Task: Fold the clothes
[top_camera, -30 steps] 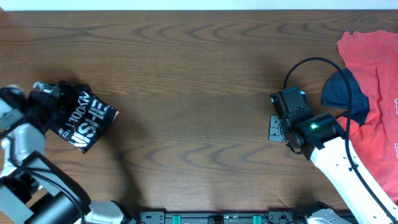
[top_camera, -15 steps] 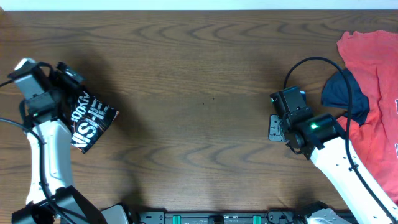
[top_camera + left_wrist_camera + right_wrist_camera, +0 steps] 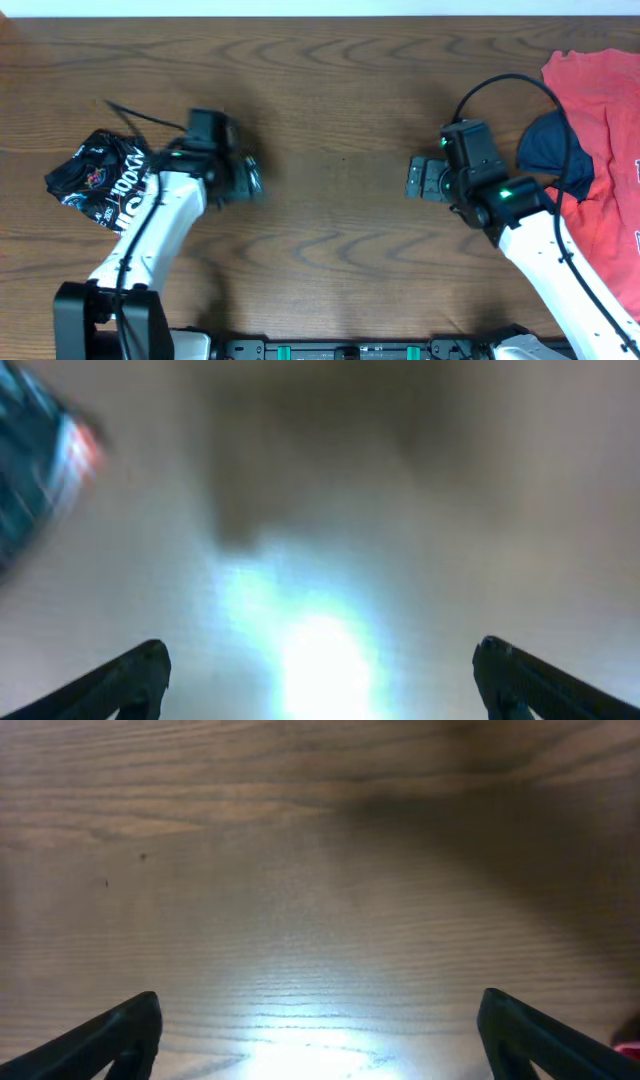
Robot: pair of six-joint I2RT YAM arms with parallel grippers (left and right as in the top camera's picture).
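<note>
Leftward, jersey (image 3: pixel 100 180) on dark wooden table (image 3: pixel 330 90)

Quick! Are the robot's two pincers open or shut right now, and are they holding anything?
Left pincer: open, holding nothing.
Right pincer: open, holding nothing.

Overhead is evenly lit and sharp, except the motion-smeared left tool (image 3: pixel 248 180). The left wrist view is heavily blurred, with white glare on the surface (image 3: pixel 450 510) between that tool's tips. The right wrist view is crisp, with glare at the right tool (image 3: pixel 320 1005) and soft shadow beyond it.
</note>
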